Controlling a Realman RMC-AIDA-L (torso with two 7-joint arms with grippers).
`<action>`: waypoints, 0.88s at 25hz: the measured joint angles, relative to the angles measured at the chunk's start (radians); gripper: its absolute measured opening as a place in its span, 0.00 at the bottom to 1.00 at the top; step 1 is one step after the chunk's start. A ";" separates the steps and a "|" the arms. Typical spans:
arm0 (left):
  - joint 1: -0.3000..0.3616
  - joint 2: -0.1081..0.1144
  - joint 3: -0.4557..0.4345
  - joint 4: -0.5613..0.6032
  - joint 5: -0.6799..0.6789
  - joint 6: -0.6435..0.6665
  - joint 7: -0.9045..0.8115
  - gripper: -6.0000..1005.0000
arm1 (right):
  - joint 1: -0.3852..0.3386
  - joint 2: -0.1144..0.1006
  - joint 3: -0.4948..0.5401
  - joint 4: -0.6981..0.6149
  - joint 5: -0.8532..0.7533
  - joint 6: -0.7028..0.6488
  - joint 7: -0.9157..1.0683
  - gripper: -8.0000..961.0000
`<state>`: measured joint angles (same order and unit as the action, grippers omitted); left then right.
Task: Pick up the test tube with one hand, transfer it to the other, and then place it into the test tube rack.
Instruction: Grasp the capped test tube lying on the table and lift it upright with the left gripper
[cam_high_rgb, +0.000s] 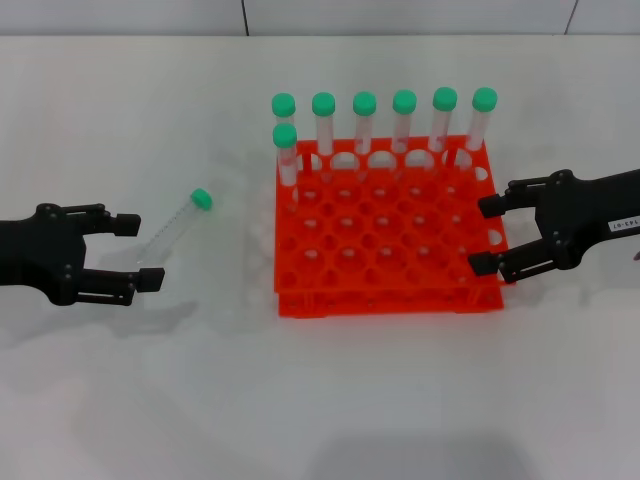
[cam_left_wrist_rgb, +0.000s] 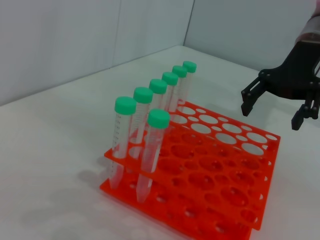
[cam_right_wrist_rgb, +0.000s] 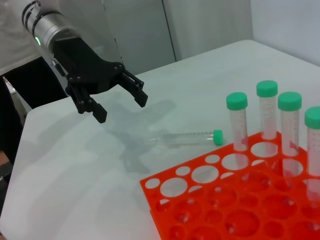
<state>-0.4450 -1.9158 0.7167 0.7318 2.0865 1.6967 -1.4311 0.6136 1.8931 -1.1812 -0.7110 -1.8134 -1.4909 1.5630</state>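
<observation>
The test tube (cam_high_rgb: 172, 232) lies flat on the white table, left of the test tube rack (cam_high_rgb: 385, 300), with its green cap pointing away toward the back. My left gripper (cam_high_rgb: 138, 252) is open at the tube's clear end and holds nothing. From the right wrist view, this left gripper (cam_right_wrist_rgb: 121, 108) hovers above the table, apart from the lying test tube (cam_right_wrist_rgb: 185, 137). My right gripper (cam_high_rgb: 485, 234) is open and empty at the rack's right edge. In the left wrist view the right gripper (cam_left_wrist_rgb: 271, 115) shows beyond the rack (cam_left_wrist_rgb: 260, 220).
Several green-capped tubes (cam_high_rgb: 364, 125) stand upright along the rack's back row, and one more (cam_high_rgb: 286, 155) stands in the second row at the left. White wall panels close off the table's far edge.
</observation>
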 joint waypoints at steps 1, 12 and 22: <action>0.000 0.000 0.000 0.000 0.000 0.000 0.000 0.87 | 0.000 0.001 0.000 0.000 0.000 0.000 0.000 0.91; 0.000 -0.002 0.000 0.000 0.008 0.003 -0.003 0.87 | 0.000 0.005 0.000 -0.001 0.000 0.000 -0.009 0.91; -0.013 0.001 -0.002 0.052 0.007 0.016 -0.174 0.87 | 0.000 0.011 0.000 -0.011 0.000 0.000 -0.014 0.91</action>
<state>-0.4576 -1.9145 0.7150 0.7839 2.0933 1.7127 -1.6052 0.6136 1.9046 -1.1809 -0.7224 -1.8131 -1.4909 1.5494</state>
